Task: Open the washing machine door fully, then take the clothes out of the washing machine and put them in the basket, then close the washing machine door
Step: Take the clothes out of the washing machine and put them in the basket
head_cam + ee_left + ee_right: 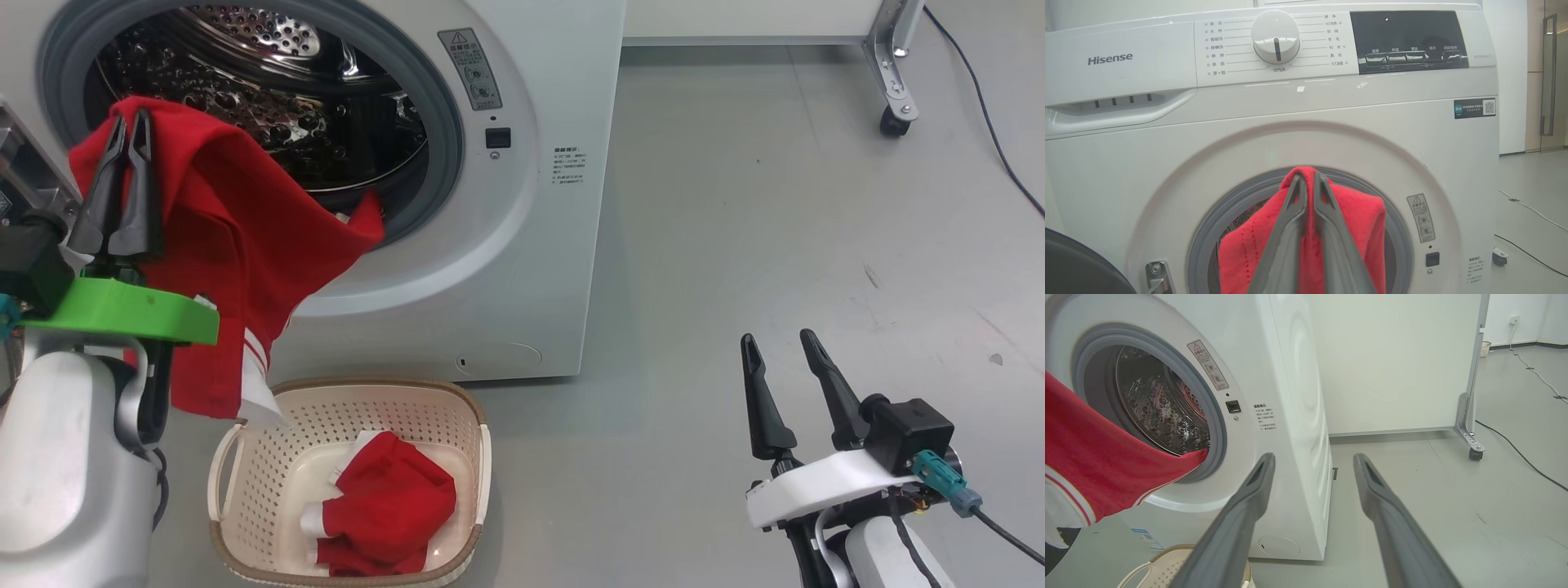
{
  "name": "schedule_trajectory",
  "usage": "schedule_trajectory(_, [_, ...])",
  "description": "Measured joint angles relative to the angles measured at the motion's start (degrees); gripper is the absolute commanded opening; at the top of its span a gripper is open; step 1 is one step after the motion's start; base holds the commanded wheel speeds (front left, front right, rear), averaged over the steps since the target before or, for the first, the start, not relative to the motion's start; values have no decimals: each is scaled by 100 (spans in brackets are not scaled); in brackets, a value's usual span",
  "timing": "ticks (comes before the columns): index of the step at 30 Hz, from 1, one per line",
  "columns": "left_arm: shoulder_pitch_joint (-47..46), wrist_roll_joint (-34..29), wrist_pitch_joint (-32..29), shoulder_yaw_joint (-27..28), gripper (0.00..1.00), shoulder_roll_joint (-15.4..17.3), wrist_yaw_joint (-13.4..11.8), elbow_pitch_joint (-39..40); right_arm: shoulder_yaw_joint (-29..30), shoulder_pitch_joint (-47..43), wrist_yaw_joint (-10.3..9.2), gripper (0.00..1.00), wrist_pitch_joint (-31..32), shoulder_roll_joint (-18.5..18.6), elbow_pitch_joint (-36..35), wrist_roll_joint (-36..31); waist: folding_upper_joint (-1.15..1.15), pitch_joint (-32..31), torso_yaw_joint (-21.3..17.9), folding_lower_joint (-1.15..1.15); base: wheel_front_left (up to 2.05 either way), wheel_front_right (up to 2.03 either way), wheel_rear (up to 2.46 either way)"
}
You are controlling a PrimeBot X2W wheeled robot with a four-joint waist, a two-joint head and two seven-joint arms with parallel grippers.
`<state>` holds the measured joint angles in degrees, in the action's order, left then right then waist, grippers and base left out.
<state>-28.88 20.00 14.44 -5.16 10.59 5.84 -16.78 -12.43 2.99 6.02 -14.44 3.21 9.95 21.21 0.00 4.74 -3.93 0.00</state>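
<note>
The washing machine (531, 204) stands with its steel drum (269, 90) exposed. Its door (1081, 265) is swung open, a dark rim edge at the lower left of the left wrist view. My left gripper (131, 122) is shut on a red garment (237, 237), held up in front of the opening. One corner of the garment still touches the gasket lip, and its white-trimmed end hangs over the basket (277, 465). Another red garment (392, 506) lies in the basket. My right gripper (780, 339) hangs open and empty over the floor to the right.
A wheeled metal frame leg (894, 114) with a caster stands at the back right, and a black cable (988, 122) runs across the grey floor beside it. A white panel (1392, 363) stands behind the machine.
</note>
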Motion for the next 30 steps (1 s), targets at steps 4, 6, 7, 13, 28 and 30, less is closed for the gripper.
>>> schedule_trajectory(4, [110, -37, 1, 80, 0, -1, -1, 459, 4, -10, 42, 100, 0, 0, 0, -12, 0, -35, -13, 0, 0, 0, 0])
schedule_trajectory(6, [137, -71, 1, 81, 0, -1, -1, 647, 11, -22, 42, 100, 0, 0, -2, -19, 0, -45, -17, 0, 0, 0, 0])
schedule_trajectory(7, [140, -99, 1, 88, 0, -1, -1, 744, 13, -30, 42, 100, 0, 0, -2, -20, 0, -49, -20, 0, 0, 0, 0])
schedule_trajectory(13, [259, -107, 27, 158, 0, -7, -56, 1146, 16, -104, 45, 100, 0, -1, -9, -27, 0, -60, -37, 0, 0, 0, 0])
schedule_trajectory(28, [1337, -68, -613, -307, 0, -13, -42, 821, 33, -119, 48, 100, 0, -4, -126, -100, 0, 192, -111, 0, 0, 0, 0])
schedule_trajectory(30, [1428, -26, -760, -354, 0, -13, -41, 736, 22, -118, 48, 100, 0, -5, -155, -113, 0, 271, -121, 0, 0, 0, 0])
